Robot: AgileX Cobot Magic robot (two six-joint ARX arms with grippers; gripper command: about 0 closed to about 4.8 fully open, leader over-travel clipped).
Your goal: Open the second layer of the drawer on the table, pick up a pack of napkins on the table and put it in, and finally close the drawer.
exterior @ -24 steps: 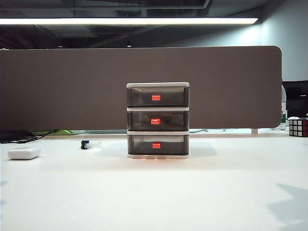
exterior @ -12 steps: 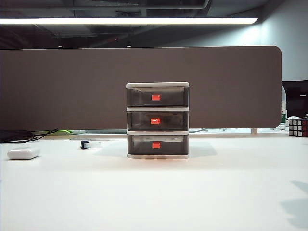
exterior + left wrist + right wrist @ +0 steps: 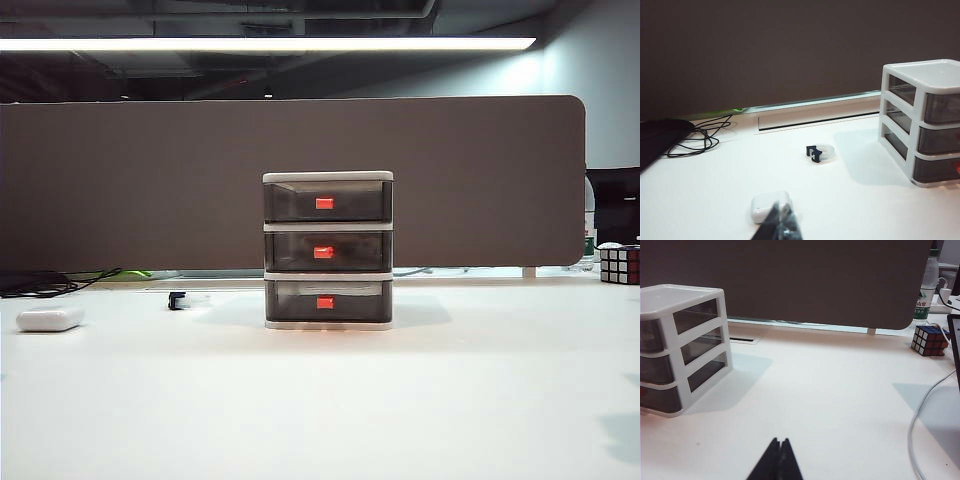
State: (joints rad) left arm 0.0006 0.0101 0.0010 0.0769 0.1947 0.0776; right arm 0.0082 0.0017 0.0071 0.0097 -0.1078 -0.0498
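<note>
**Dim office behind a brown divider**

A wide brown fabric partition panel [image 3: 290, 185] with rounded corners spans the back. Above it, at twelve o'clock, a long white fluorescent strip light [image 3: 265, 44] glows under a dark ceiling with exposed ducting [image 3: 300, 15]. At two o'clock, a pale grey-blue wall [image 3: 600, 70].

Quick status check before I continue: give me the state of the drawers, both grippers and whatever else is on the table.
top drawer: closed
second layer: closed
bottom drawer: closed
left gripper: shut, holding nothing, over the table's left side
right gripper: shut, holding nothing, over the table's right side
white rounded object: lying flat, left of the drawers
Rubik's cube: resting at the far right edge
</note>
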